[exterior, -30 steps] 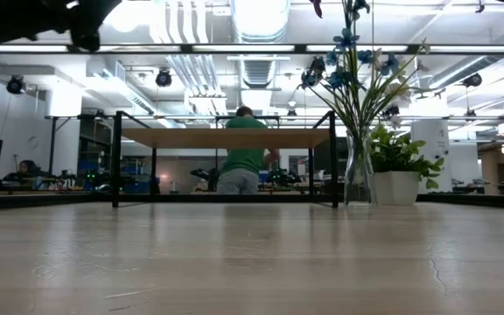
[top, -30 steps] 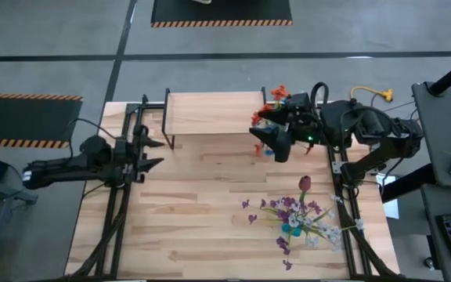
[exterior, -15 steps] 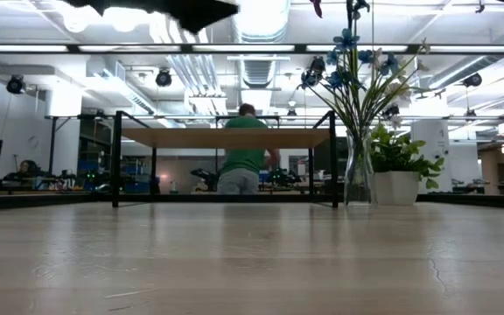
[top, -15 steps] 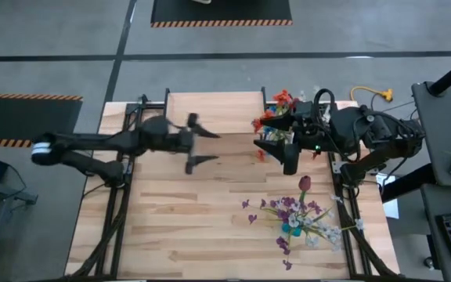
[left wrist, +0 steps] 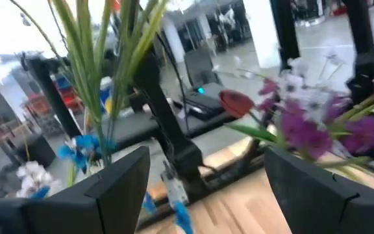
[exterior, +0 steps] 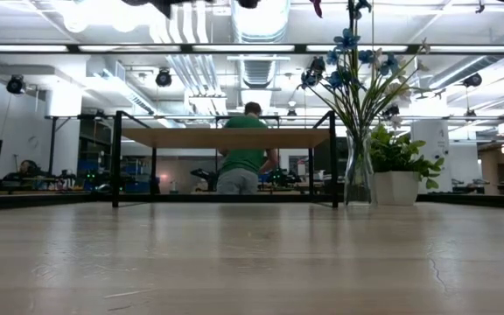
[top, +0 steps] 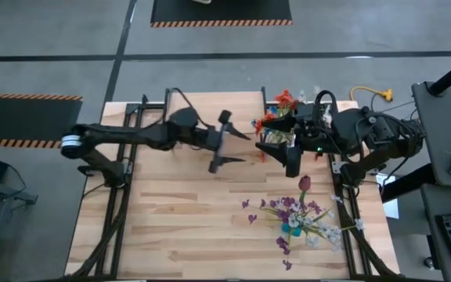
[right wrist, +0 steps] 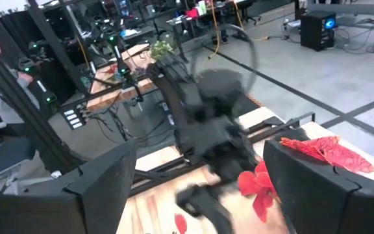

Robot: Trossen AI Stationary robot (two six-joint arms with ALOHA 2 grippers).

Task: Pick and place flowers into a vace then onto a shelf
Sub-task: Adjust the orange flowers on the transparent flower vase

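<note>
Left hand [top: 237,149]: it is out over the middle of the desk [top: 194,227], in front of the shelf [top: 210,110]. Its two fingers are spread wide apart. It holds nothing.
Right hand [top: 276,142]: it is up by the right end of the shelf, close to the left hand. Its fingers are wide apart too. It holds nothing. Orange and red blooms [top: 282,100] show right beside it.
Flowers [top: 296,215]: a bunch of purple, white and blue ones, with one dark red bloom [top: 304,183], sits on the right side of the desk. From above I cannot tell if they lie flat or stand.
Vase [exterior: 358,179]: in the low view a clear glass vase stands on the desk with blue flowers [exterior: 348,70] and green stems in it.
Potted plant [exterior: 398,166]: it stands just beside the vase.
Shelf [exterior: 226,137]: it stands at the back of the desk on thin black legs.
Person [exterior: 245,157]: someone in a green top is far behind the shelf.
</note>
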